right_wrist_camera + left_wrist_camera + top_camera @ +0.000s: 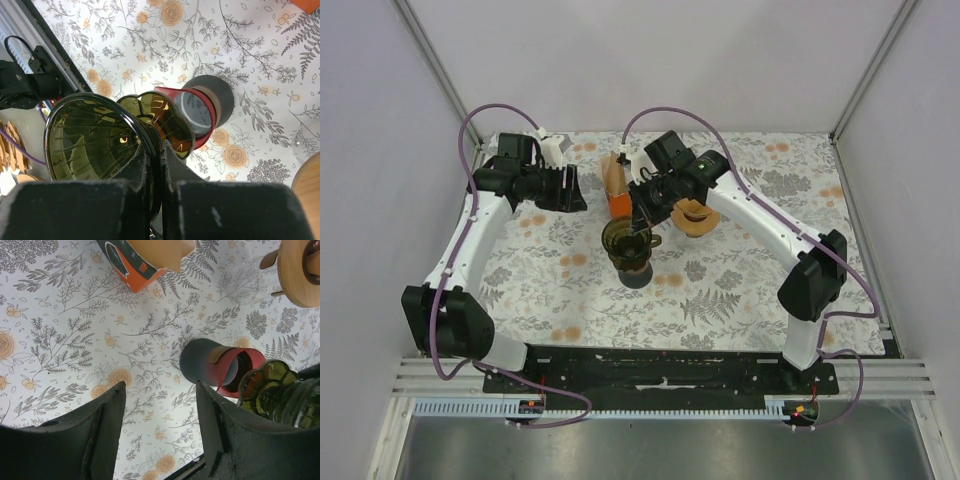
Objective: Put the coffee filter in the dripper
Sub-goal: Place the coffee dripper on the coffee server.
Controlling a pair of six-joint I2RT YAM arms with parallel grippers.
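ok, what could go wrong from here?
Right gripper pinches only the rim of the translucent olive-green dripper; it could slip or tip.
Its base hangs off-centre over the dark red-lined mug; lowering might knock it.
Open left gripper may bump the right arm reaching the tan paper filters.

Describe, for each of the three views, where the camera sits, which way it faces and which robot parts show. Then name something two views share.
Top external: above and behind the bases, looking down on the table; left arm and right arm show whole.
Left wrist: on the left arm, facing the cloth; the open left gripper frames the bottom.
Right wrist: on the right arm, looking along the right gripper, which pinches the dripper by its rim.
Shared: both wrist views show the dripper and the dark mug.
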